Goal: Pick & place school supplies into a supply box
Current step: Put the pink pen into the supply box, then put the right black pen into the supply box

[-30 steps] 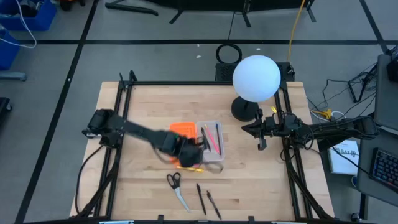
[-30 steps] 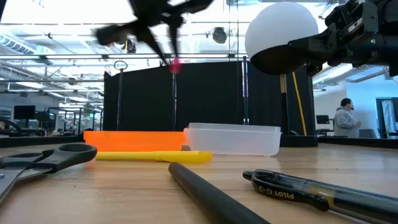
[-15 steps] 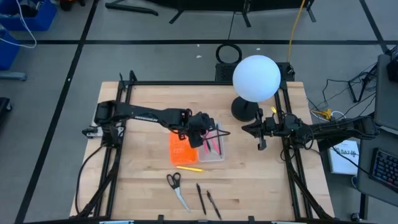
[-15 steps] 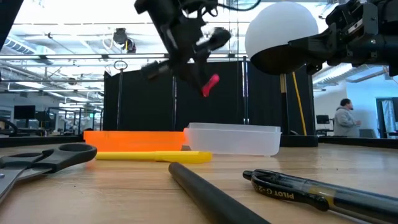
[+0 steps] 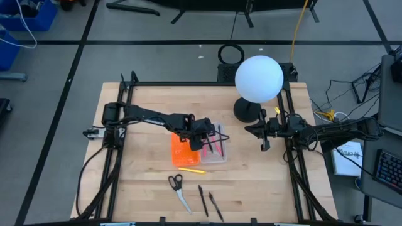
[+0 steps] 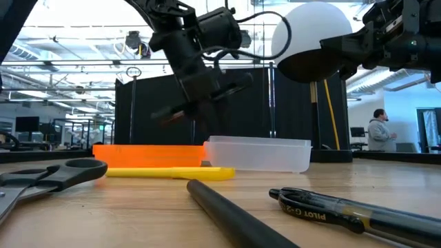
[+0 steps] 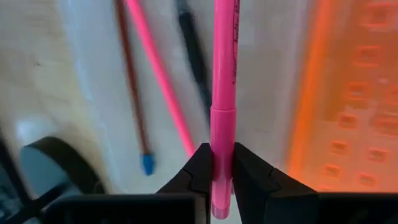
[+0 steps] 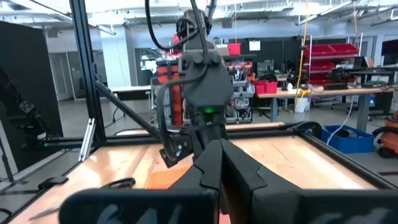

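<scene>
Pink pen (image 7: 222,68) held roughly level over the translucent tray of the supply box (image 5: 217,157), orange grid half (image 5: 180,150) alongside. Inside already lay another pink pen (image 7: 158,68), reddish-brown pencil (image 7: 132,87), black pen (image 7: 194,53). Yellow pen (image 5: 190,169), scissors (image 5: 178,188) and two dark pens (image 5: 209,202) stayed out on the table.

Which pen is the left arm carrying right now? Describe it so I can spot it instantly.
Find the supply box mid-table, under the white globe lamp. Above its whitish tray, the left gripper pinches a thick pink pen; the thinner pink one lies loose inside.

"PILOT G-2" is printed on the barrel of the black pen (image 6: 358,210) lying on the table.
</scene>
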### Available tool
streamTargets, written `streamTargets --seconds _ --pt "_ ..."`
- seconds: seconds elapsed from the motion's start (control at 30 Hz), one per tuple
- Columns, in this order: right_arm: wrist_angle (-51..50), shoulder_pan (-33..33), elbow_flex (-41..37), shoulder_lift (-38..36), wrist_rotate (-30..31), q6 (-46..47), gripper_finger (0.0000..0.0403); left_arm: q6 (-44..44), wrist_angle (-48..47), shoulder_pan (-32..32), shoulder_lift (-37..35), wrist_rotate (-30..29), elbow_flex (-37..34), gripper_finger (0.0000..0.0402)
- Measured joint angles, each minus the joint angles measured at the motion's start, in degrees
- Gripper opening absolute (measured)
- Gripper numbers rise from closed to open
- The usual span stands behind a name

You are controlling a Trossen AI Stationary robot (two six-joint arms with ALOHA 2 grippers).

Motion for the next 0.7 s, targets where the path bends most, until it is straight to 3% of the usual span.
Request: streamTargets --seconds 0.2,0.47,0.7 --pt "0.2 0.0 0.0 -0.1 0.0 0.0 0.0000 -0.4 -0.9 0.0 1.1 0.2 0.0 0.0075" --pt "0.5 0.0 0.0 0.0 0.0 0.0 0.0000 -2.2 0.0 -0.1 1.3 -0.2 0.0 0.0059" --pt "0.5 0.0 0.0 0.0 0.0 -0.1 0.0000 -2.5 2.4 -3.8 -3.2 -8.4 0.0 0.0084"
